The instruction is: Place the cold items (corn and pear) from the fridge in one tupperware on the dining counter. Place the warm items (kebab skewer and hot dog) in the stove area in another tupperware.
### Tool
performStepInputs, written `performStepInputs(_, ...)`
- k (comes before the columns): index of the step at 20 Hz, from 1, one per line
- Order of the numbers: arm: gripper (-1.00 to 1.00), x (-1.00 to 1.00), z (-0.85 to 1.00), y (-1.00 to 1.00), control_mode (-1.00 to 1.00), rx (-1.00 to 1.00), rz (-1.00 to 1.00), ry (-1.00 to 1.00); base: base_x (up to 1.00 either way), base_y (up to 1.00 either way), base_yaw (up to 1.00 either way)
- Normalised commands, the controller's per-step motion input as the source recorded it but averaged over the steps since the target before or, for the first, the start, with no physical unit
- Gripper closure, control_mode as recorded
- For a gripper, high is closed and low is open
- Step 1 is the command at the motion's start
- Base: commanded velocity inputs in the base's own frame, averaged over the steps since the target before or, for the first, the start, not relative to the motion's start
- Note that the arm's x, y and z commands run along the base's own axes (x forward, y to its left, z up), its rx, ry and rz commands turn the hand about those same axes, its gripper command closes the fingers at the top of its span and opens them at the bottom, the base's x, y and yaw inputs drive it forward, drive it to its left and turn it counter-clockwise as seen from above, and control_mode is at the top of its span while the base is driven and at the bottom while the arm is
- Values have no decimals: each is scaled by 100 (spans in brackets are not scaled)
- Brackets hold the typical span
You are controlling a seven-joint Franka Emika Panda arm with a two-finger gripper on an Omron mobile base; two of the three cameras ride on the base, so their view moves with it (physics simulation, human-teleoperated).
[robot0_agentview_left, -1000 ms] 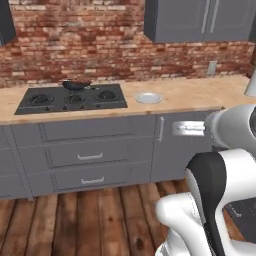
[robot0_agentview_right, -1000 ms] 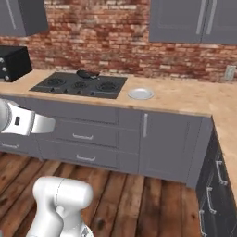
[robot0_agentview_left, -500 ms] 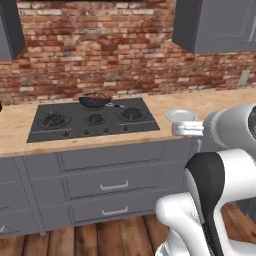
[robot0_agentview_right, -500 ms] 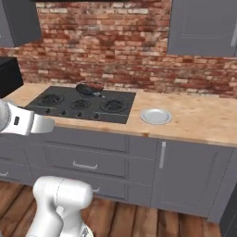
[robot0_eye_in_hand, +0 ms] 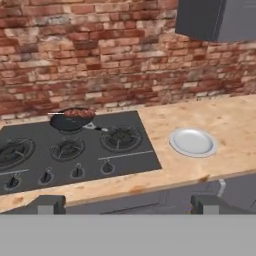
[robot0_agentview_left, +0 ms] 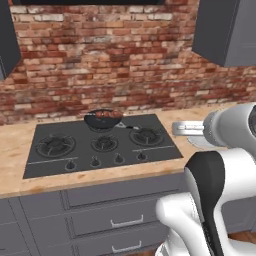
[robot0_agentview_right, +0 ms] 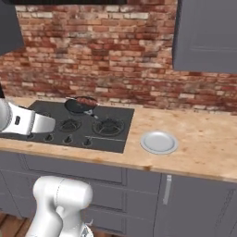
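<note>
Presently, from the left base view, the arm rises at lower right and a dark pan (robot0_agentview_left: pixel 103 119) sits on the rear middle burner of the black stove (robot0_agentview_left: pixel 100 145), which is set into the wood-grain worktop (robot0_agentview_left: pixel 15 145); reddish-brown pieces lie in the pan, probably the kebab skewer (robot0_agentview_left: pixel 106 114), though too small to be sure, and I cannot pick out a hot dog. Risk noted: a reach over the front burners and knobs could clip a grate, because the pan stands well back near the brick wall. From the right base view, the same pan sits at the back of the stove with its handle pointing toward the right front burner, and a pale plate (robot0_agentview_right: pixel 159 142) lies on the worktop just beside the stove's right edge, apart from it. No tupperware is in sight, so a grasped item would have to travel and could be dropped. From the hand view, the claw (robot0_eye_in_hand: pixel 128 204) shows both tips spread wide apart, nothing between them, well short of the pan. Judgement: thin skewer against a raised pan rim invites a missed or slipping pinch.
</note>
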Motion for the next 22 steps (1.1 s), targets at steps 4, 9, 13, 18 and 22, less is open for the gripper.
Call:
performStepInputs(4,-100,0,0,0,100,0,0,0,74,45,-6)
performStepInputs(9,-100,0,0,0,100,0,0,0,75,45,-3)
performStepInputs(13,-100,67,0,16,-100,0,0,21,22,8,0)
performStepInputs(18,-100,90,0,19,-100,0,2,38,0,0,0)
performStepInputs(22,-100,74,-15,19,-100,0,43,38,0,0,0)
